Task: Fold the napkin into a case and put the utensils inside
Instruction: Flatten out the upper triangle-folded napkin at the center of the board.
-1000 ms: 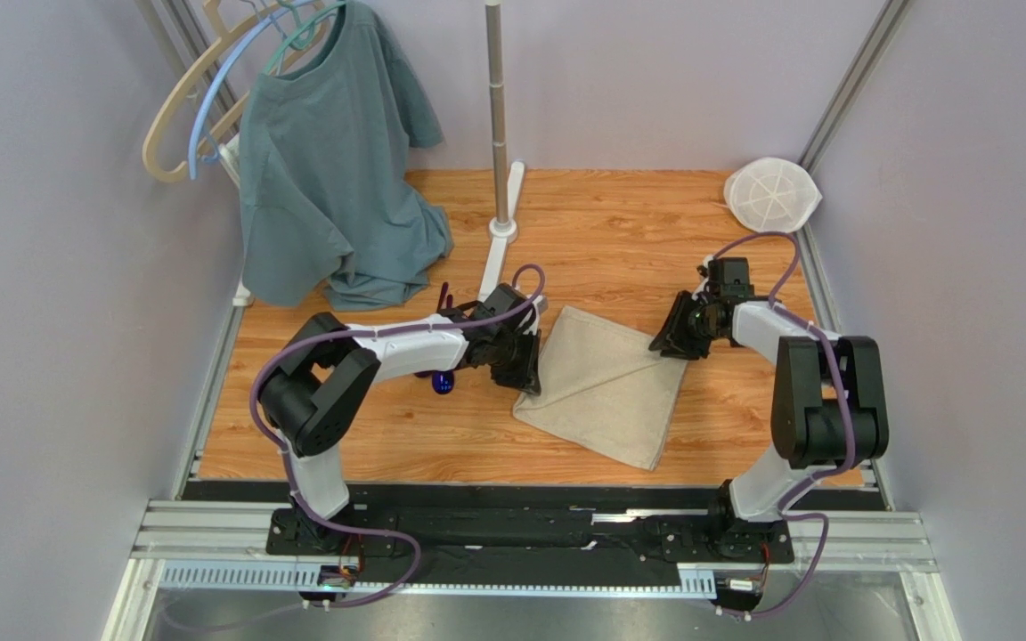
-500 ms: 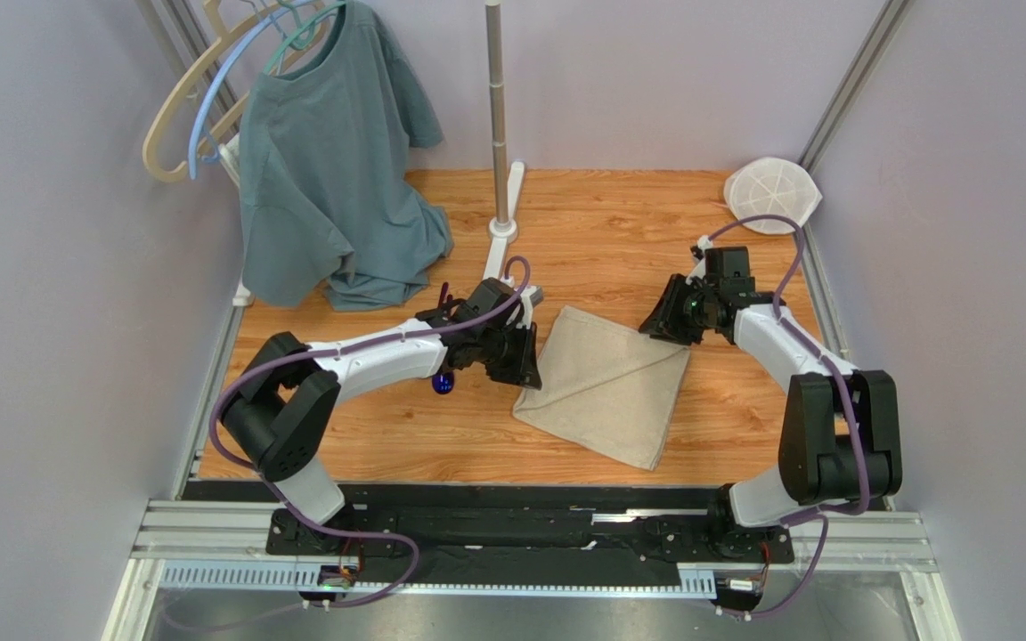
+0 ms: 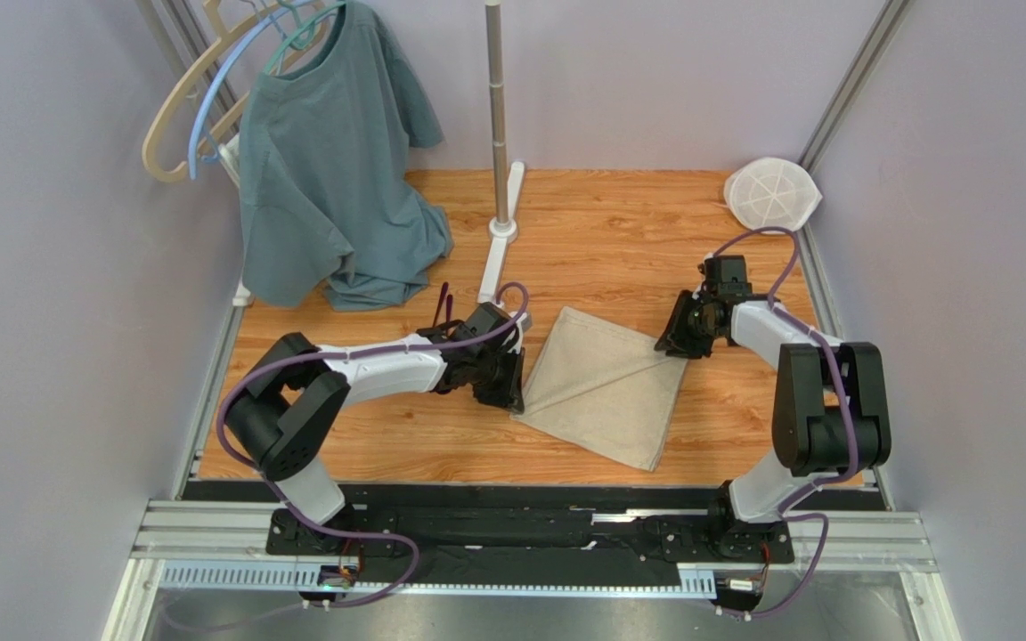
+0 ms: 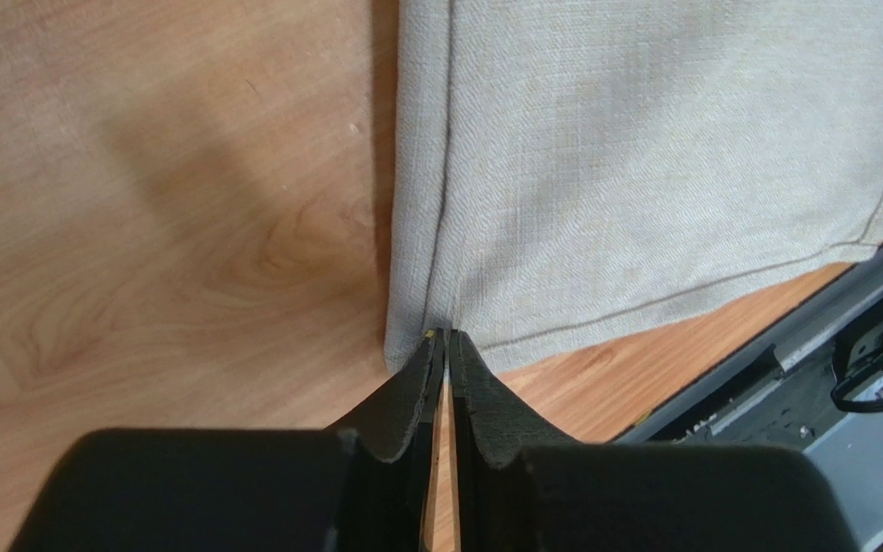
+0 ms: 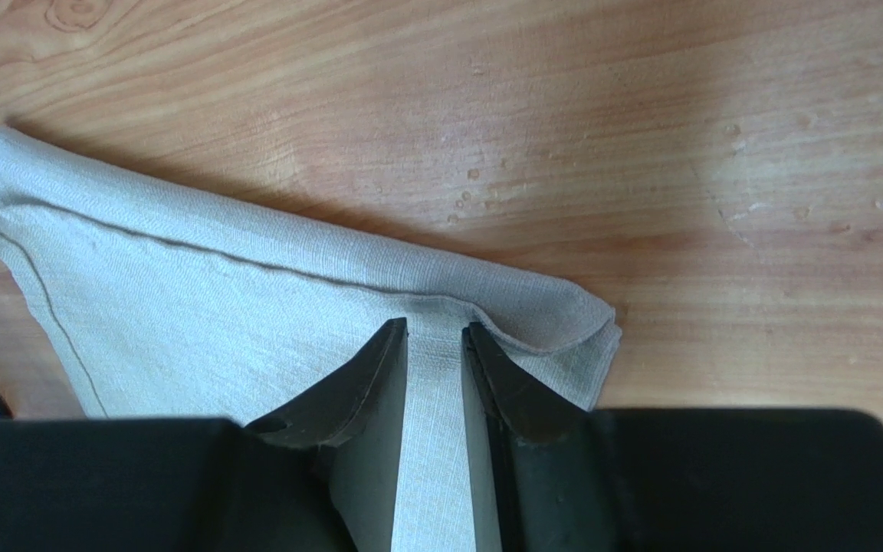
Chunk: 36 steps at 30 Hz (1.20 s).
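Left tool [image 4: 444, 336] was clenched on the napkin [image 3: 605, 387], left corner; right tool [image 5: 435, 334] part-open, straddling its right corner — it lay folded mid-bench [image 3: 612, 227]. Best bet was pinching both layers, then folding evenly.

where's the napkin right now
In the top view the napkin lies on the table at centre, between the left hand at its left corner and the right hand at its far-right corner.
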Tool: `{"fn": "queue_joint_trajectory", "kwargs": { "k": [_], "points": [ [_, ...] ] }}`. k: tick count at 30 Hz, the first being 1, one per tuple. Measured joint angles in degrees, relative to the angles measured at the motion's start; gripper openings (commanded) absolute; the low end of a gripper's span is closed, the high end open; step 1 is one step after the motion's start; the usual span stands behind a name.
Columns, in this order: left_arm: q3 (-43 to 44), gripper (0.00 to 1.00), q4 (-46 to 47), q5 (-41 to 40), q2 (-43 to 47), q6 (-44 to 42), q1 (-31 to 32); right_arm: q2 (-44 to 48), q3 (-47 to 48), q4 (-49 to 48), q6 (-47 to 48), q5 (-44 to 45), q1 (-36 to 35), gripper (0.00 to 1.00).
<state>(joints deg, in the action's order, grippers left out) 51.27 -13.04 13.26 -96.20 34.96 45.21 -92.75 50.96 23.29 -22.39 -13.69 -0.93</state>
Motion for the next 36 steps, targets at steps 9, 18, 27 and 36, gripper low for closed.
{"fn": "queue_joint_trajectory", "kwargs": {
  "k": [9,18,27,36],
  "points": [
    [2.6,0.14,-2.4,3.7,7.7,0.5,0.5,7.3,3.6,4.6,-1.8,3.5,-11.7,0.46],
    [4.1,0.11,1.8,4.7,-4.3,1.2,0.5,3.6,0.0,-4.4,-9.4,-6.8,-22.0,0.26],
    [2.2,0.11,5.4,4.9,-5.2,2.5,0.3,0.2,-2.9,-4.9,-8.4,-7.0,-18.7,0.29],
    [-0.1,0.12,7.0,4.7,-3.5,2.9,0.4,1.1,-0.5,1.2,-2.8,0.6,-8.1,0.36]
  ]
}}
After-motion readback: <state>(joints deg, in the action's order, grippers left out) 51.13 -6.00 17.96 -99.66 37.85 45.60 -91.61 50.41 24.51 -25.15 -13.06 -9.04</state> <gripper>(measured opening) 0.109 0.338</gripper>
